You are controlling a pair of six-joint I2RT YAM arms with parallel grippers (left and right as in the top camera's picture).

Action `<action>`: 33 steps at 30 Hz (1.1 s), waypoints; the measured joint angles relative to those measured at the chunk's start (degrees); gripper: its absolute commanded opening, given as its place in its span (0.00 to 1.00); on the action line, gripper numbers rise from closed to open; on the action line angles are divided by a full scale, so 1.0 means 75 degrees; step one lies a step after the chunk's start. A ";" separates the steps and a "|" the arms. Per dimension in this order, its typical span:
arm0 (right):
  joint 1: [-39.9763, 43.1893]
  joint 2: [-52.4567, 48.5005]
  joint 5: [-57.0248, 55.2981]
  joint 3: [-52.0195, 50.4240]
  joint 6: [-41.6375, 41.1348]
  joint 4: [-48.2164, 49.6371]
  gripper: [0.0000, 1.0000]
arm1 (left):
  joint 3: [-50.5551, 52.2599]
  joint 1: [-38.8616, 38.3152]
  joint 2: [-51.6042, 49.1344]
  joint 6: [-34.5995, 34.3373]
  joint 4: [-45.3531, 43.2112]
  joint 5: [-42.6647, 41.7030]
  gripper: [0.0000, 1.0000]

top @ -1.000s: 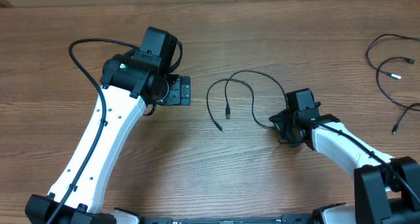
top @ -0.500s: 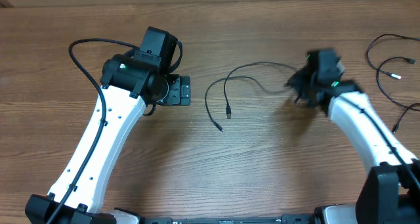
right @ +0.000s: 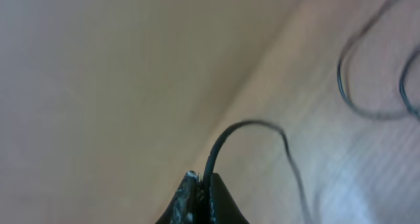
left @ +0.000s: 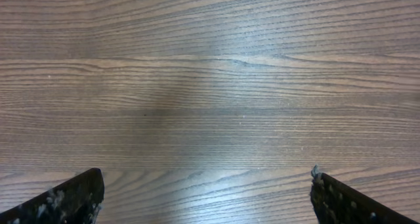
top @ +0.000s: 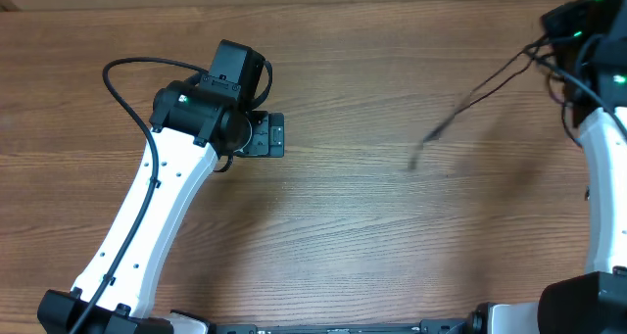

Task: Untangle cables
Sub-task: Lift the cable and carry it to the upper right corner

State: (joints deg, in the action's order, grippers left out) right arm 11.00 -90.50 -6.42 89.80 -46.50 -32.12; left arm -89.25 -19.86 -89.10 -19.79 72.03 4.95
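Observation:
A thin black cable (top: 470,97) trails, blurred, from my right gripper (top: 566,23) at the far right corner down-left toward the table's middle. In the right wrist view the right gripper (right: 202,184) is shut on that cable (right: 226,135), which arcs up from between its fingertips. Other thin black cables (top: 578,104) lie at the right edge; loops of them show in the right wrist view (right: 354,99). My left gripper (top: 276,134) is open and empty over bare wood at left of centre; its wrist view shows both fingers wide apart (left: 207,194).
The wooden table (top: 372,226) fills the view. The left arm's thick black wiring (top: 122,94) loops at the left. The table's far edge runs along the top of the overhead view.
My right gripper has swung from the table's middle up to the far right corner, dragging the cable with it. The left arm has not moved.

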 measured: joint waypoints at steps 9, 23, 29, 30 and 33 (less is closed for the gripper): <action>0.0425 0.0000 -0.0189 0.0181 0.0012 0.1268 0.04 | 0.0000 0.0000 0.0000 0.0000 -0.0003 0.0003 1.00; 0.0434 -0.2148 -0.0431 0.3016 0.0187 0.0525 0.04 | 0.0000 0.0000 0.0003 0.0000 0.0000 0.0003 1.00; 0.0536 -0.3343 -0.0376 0.4121 0.0297 0.0050 0.04 | 0.0000 0.0000 0.0000 0.0000 0.0003 0.0003 1.00; 0.0592 -0.3494 -0.0353 0.4179 0.0318 -0.0047 0.04 | 0.0000 0.0000 0.0000 -0.0003 0.0000 0.0003 1.00; 0.0726 -0.3783 -0.0312 0.4188 0.0347 -0.0312 0.04 | 0.0000 0.0000 0.0000 -0.0003 0.0003 0.0003 1.00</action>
State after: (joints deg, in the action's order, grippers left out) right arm 16.45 -118.87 -8.75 121.21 -43.90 -34.46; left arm -89.25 -19.86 -89.10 -19.81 72.05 4.97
